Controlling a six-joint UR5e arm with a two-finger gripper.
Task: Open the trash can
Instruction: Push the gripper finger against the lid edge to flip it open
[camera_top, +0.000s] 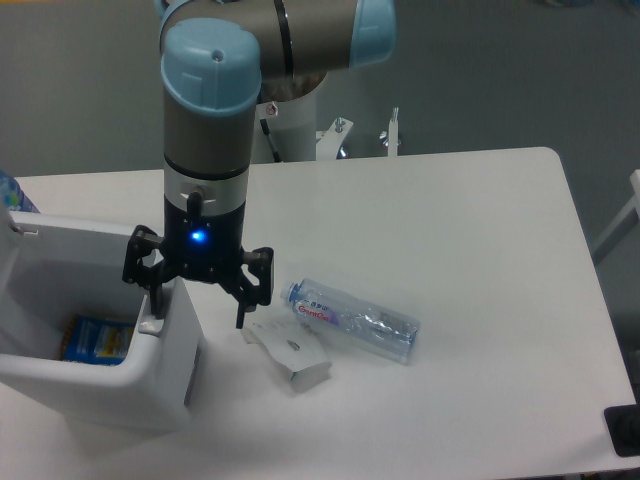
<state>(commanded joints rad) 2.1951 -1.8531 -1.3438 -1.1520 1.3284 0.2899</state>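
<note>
Two black fingers were spread wide apart on the gripper (198, 305), and nothing was held between them. The left one (152, 298) came down right at the trash can's right edge, on or just over the grey push-tab (150, 326) — couldn't tell if it was actually pressing or only touching. The other finger (246, 300) hung off the side of the bin, over the table (450, 260), its tip much higher than the grey cardboard piece. A blue light glowed on the gripper body, and the arm (210, 110) rose straight up from it, grey with pale blue caps.

The trash can (120, 385) sat at the left edge of the table, near the front, partly cut off by the frame. Its lid (70, 235) was up, tilted back at the far side, so you could see down inside: something blue with a bit of yellow (98, 340) lay at the bottom, too small to make out.

Just right of the bin lay the folded grey cardboard piece (290, 352), and touching or nearly touching it, a clear plastic bottle (352, 320) on its side, label toward the gripper.
</note>
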